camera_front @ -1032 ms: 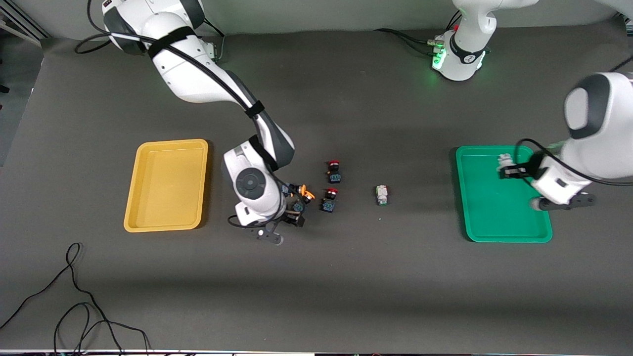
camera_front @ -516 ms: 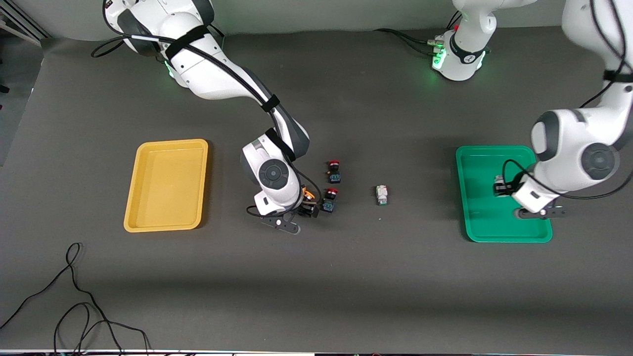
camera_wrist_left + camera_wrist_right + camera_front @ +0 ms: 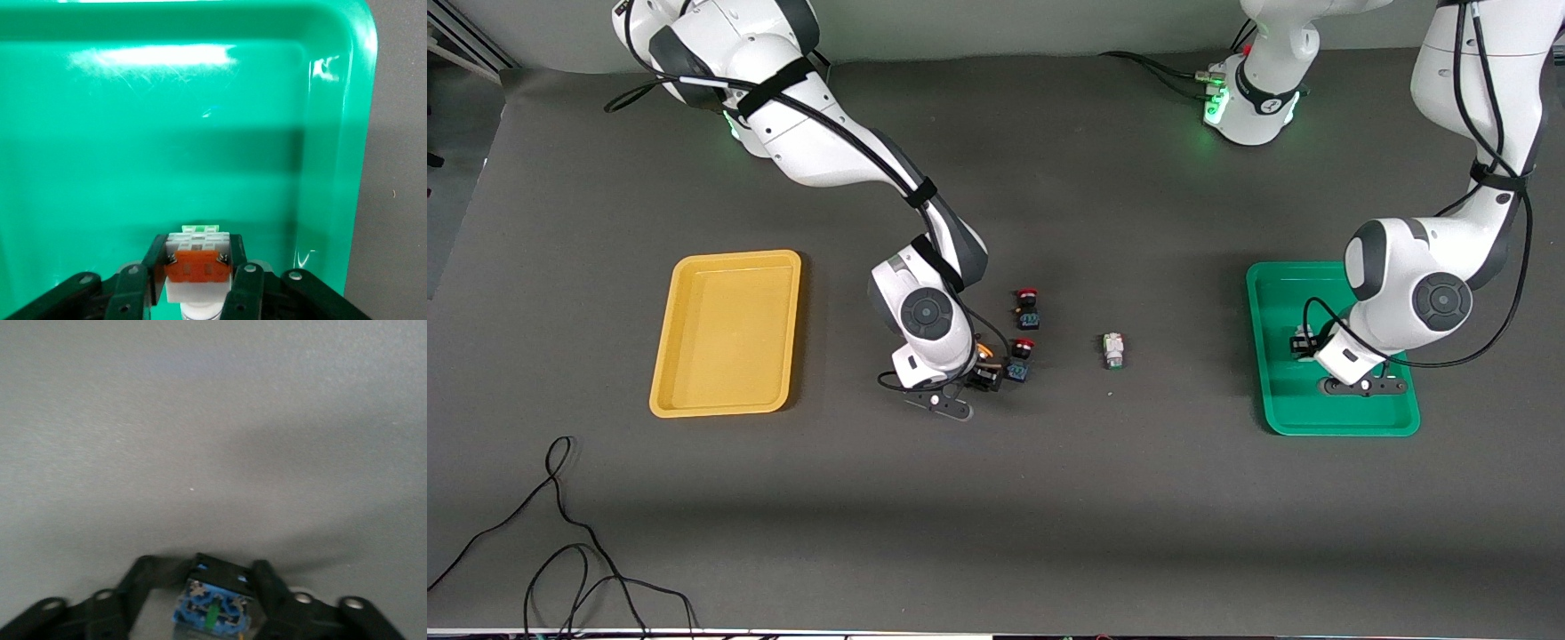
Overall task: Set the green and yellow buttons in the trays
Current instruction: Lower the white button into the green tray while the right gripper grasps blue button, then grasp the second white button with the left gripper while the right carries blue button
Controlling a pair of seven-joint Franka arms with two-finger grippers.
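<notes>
No button lies free in a tray yet. Our left tool [image 3: 198, 293] clenches a white button [image 3: 198, 263] low over the green tray [image 3: 1280, 409]; our right tool [image 3: 212, 603] is closing around a blue-bodied button [image 3: 212, 612] on the counter [image 3: 1049, 498]. One white button [image 3: 1113, 350] waits; the yellow tray [image 3: 694, 404] is bare.

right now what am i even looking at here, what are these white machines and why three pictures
These are two white robot arms bolted to a grey table. The wide picture looks down from a high camera facing them. The other two come from small cameras on each arm's wrist, looking past that arm's hand.

The left hand is down in the green tray, shut on a white button with an orange face. The right hand is at the table's middle with a blue-bodied button between its fingers; whether they grip it is unclear.

Lying loose nearby are two red-capped buttons and another white button. The yellow tray sits toward the right arm's end.
</notes>
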